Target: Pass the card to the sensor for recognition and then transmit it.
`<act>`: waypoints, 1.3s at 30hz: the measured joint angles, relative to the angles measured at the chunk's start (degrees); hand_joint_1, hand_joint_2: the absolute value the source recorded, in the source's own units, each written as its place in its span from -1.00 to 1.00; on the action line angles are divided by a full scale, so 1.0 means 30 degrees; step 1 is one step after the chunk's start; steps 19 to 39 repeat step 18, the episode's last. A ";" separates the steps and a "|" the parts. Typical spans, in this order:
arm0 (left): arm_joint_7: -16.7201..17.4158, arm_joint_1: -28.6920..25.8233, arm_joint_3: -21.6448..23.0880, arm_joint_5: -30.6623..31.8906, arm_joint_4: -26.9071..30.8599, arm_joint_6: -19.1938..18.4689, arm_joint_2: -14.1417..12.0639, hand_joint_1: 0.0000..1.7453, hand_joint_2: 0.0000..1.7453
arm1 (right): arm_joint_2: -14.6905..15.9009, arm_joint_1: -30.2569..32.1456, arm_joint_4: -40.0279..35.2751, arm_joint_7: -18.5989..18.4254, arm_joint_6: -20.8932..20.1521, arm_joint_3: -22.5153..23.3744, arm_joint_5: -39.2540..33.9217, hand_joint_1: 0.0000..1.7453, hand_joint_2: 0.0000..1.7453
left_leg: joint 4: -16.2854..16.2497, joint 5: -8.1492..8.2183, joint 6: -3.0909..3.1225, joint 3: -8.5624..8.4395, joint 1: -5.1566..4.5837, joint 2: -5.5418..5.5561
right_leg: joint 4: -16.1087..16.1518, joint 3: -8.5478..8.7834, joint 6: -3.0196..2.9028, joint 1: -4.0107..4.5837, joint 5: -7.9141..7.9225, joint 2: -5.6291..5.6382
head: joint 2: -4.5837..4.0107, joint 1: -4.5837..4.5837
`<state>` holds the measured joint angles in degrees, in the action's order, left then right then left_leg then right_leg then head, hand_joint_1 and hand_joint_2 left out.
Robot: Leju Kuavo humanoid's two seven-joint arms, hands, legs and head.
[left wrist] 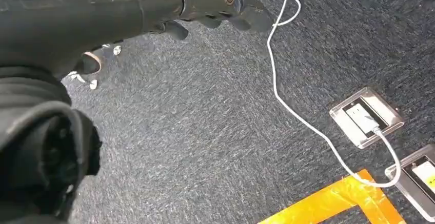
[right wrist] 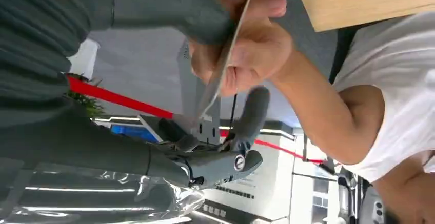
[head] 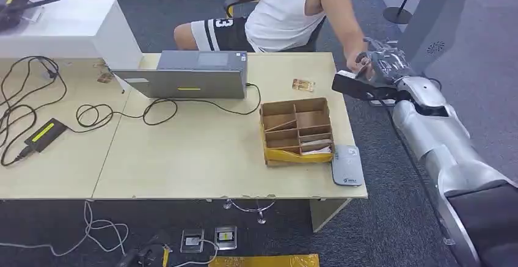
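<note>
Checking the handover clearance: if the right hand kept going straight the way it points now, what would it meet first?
Most likely the person's hand, already at the card that the right hand holds out past the table corner. Beyond it sits the person's torso; depth is unclear.

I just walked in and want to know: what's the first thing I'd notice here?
The robot's right hand reaches past the table's far right corner, holding a thin card that a seated person's hand is also gripping. On the table sit a cardboard divider box and a grey laptop.
</note>
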<state>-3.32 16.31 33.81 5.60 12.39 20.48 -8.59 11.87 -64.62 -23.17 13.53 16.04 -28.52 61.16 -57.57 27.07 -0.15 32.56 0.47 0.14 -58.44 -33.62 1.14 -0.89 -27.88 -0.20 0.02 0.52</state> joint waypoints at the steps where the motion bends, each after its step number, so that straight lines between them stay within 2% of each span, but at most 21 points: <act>1: 0.0000 -0.0016 0.0000 -0.0001 -0.0007 0.0000 0.0007 -1.00 -1.00 | -0.0015 -0.0004 0.0044 0.0102 0.0350 -0.0007 -0.0051 -1.00 1.00 | 0.0000 0.0000 0.0000 0.0000 0.0001 0.0000 | -0.0001 0.0000 0.0000 0.0001 0.0000 -0.0001 | 0.0001 -0.0007; 5: 0.0000 -0.0101 0.0000 -0.0073 -0.0001 0.0131 0.0043 -1.00 -1.00 | -0.0044 -0.0020 0.0139 0.0691 0.2016 -0.0022 -0.0742 -1.00 1.00 | 0.0000 0.0000 0.0000 0.0002 0.0001 0.0000 | -0.0003 0.0002 0.0000 0.0001 0.0000 -0.0001 | 0.0001 0.0000; 11: -0.0022 -0.0335 0.0000 -0.0234 -0.0007 0.0437 0.0051 -1.00 -1.00 | -0.0007 -0.0590 -0.0175 0.2165 0.6094 0.0642 -0.2661 -1.00 1.00 | -0.0004 0.0000 0.0001 -0.0005 -0.0002 -0.0001 | 0.0001 0.0002 0.0000 -0.0002 0.0000 -0.0001 | 0.0001 0.0000; 15: -0.0088 -0.0652 -0.0007 -0.0474 -0.0007 0.0881 0.0044 -1.00 -1.00 | 0.0684 -0.0901 -0.1418 0.2958 0.7716 0.1630 -0.3643 -1.00 1.00 | -0.0011 0.0000 0.0001 -0.0008 -0.0006 0.0006 | 0.0004 0.0004 0.0000 -0.0005 0.0000 -0.0020 | -0.0006 0.0000; 18: -0.0167 -0.1004 -0.0015 -0.0605 -0.0022 0.1005 0.0022 -1.00 -1.00 | 0.1449 -0.0925 -0.3080 0.3227 0.8001 0.2905 -0.3483 -1.00 1.00 | -0.0012 0.0003 0.0002 -0.0010 -0.0012 0.0001 | 0.0009 0.0002 0.0001 -0.0010 0.0000 -0.0007 | 0.0001 -0.0007; 39: -0.0167 -0.1004 -0.0015 -0.0605 -0.0022 0.1005 0.0022 -1.00 -1.00 | 0.1449 -0.0925 -0.3080 0.3227 0.8001 0.2905 -0.3483 -1.00 1.00 | -0.0012 0.0003 0.0002 -0.0010 -0.0012 0.0001 | 0.0009 0.0002 0.0001 -0.0010 0.0000 -0.0007 | 0.0001 -0.0007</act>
